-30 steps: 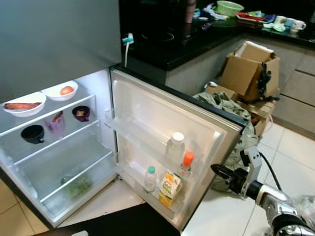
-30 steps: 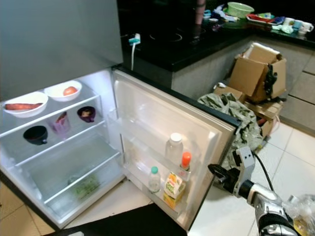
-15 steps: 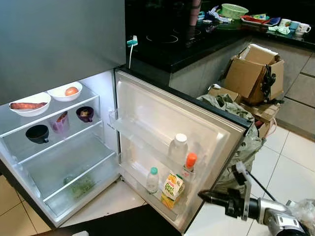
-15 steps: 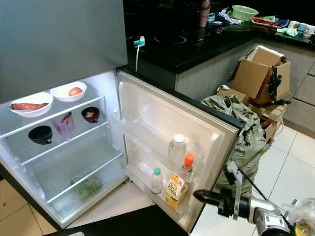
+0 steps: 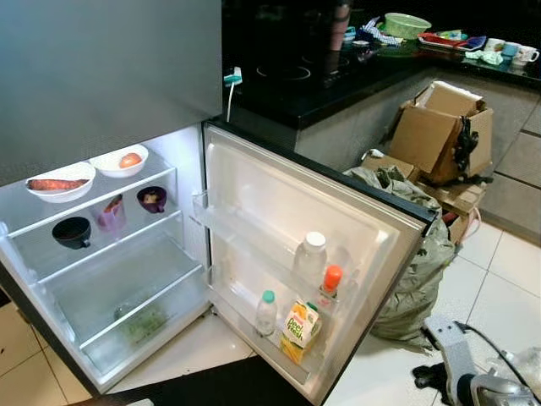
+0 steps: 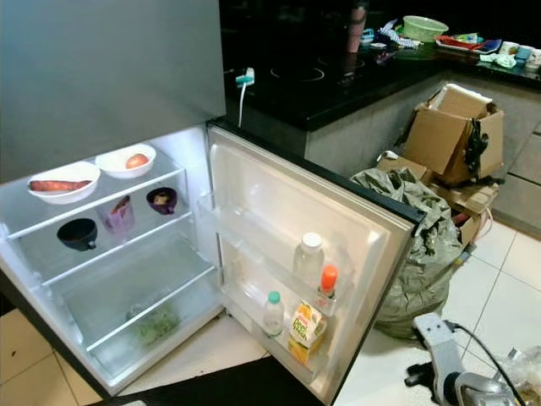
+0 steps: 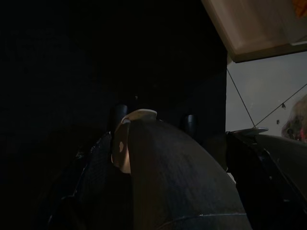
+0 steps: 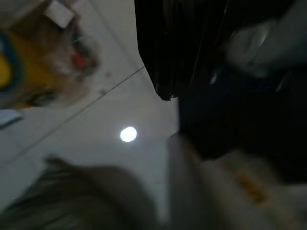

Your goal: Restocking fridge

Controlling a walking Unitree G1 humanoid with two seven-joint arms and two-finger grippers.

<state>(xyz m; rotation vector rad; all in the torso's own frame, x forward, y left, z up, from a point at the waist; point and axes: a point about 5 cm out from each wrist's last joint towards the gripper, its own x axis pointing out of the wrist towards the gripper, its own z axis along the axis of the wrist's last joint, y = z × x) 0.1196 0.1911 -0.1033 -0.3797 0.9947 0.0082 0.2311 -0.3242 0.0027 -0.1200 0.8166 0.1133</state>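
The fridge (image 5: 101, 254) stands open and lit. Its door (image 5: 296, 228) holds a clear white-capped bottle (image 5: 311, 254), an orange-capped bottle (image 5: 330, 283), a small green-capped bottle (image 5: 266, 311) and a juice carton (image 5: 301, 328). On the shelves are a white bowl with a sweet potato (image 5: 59, 183), a white bowl with a round orange fruit (image 5: 121, 161), a black cup (image 5: 71, 231), a purple cup (image 5: 110, 216) and a dark purple bowl (image 5: 152, 199). My right gripper (image 6: 418, 372) hangs low over the floor, right of the door's edge. The left wrist view is very dark.
A grey-green bag (image 5: 414, 262) slumps on the tiles just behind the door. Cardboard boxes (image 5: 444, 131) stand against the black counter (image 5: 338, 76). A clear plastic bag (image 5: 526, 372) lies at the bottom right. Greens (image 5: 144, 323) lie in the fridge's bottom drawer.
My right arm has dropped from beside the door's edge to low near the floor and drawn back to the right. The camera has shifted a little.
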